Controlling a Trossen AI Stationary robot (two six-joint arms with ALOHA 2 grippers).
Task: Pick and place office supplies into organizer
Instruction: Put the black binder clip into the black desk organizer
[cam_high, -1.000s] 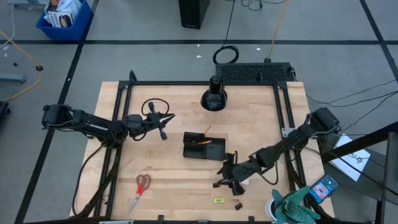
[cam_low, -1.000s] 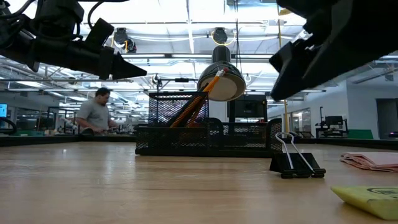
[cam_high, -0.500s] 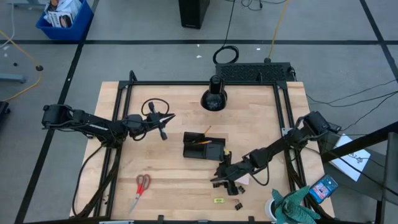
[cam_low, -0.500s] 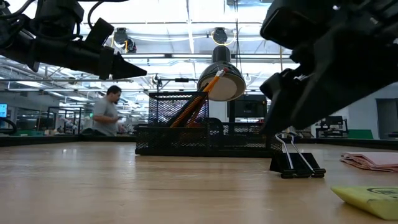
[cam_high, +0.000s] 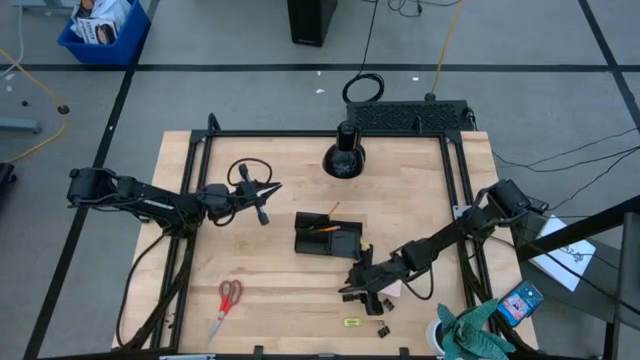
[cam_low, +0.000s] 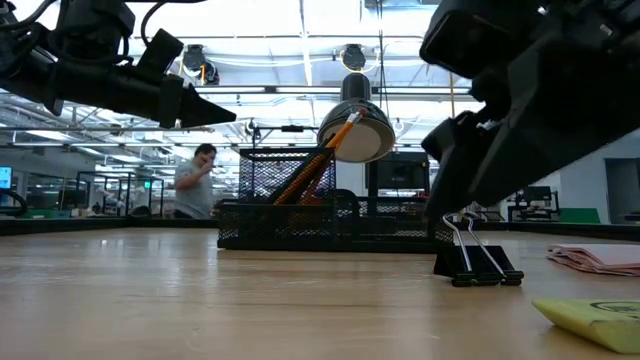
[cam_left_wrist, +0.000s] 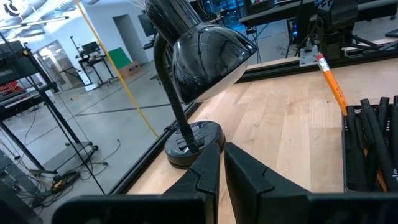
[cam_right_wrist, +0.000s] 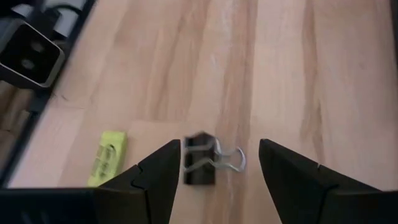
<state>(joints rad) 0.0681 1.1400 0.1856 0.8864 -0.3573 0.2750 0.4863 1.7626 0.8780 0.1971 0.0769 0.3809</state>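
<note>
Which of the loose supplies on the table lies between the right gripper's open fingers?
The black binder clip, framed by the right gripper. The yellow-green piece lies outside its fingers; the red-handled scissors lie far across the table.

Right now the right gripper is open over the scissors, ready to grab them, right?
Not the scissors. The open right gripper is over a binder clip, as the right wrist view shows. The scissors lie far off on the table's other side in the high view.

Wooden table (cam_high: 420, 180) carries organizer (cam_high: 328, 236), scissors (cam_high: 227, 303), lamp (cam_high: 343, 156).
</note>
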